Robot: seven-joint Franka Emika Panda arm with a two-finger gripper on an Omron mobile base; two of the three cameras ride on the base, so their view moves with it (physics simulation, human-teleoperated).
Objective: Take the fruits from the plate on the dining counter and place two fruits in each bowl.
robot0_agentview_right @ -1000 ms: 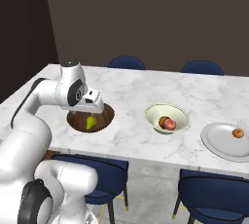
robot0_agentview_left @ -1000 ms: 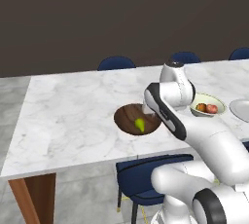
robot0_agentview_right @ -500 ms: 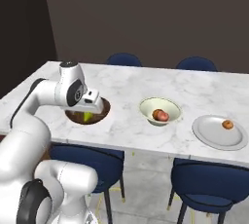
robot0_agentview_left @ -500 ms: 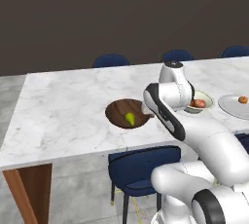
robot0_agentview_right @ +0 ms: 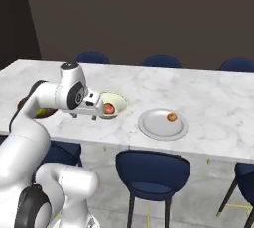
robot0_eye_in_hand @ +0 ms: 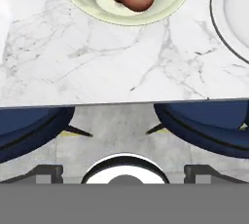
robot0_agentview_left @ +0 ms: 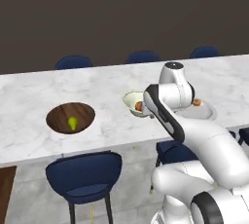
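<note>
Our pincer (robot0_agentview_right: 83, 114) hangs released and empty by the cream bowl (robot0_agentview_right: 113, 105), while the last small orange-tan fruit (robot0_agentview_right: 171, 117) sits on the plate (robot0_agentview_right: 159, 131) on the counter (robot0_agentview_right: 218, 108). We judge it light, firm, smooth and prone to roll, so we would take it from above across its widest middle.

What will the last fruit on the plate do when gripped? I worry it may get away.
The orange-brown fruit looks small and round, so it would probably roll if nudged off-centre. The plate is flat with only a low rim, likely little to stop it. Its skin looks smooth, perhaps slippery between the fingers.
</note>
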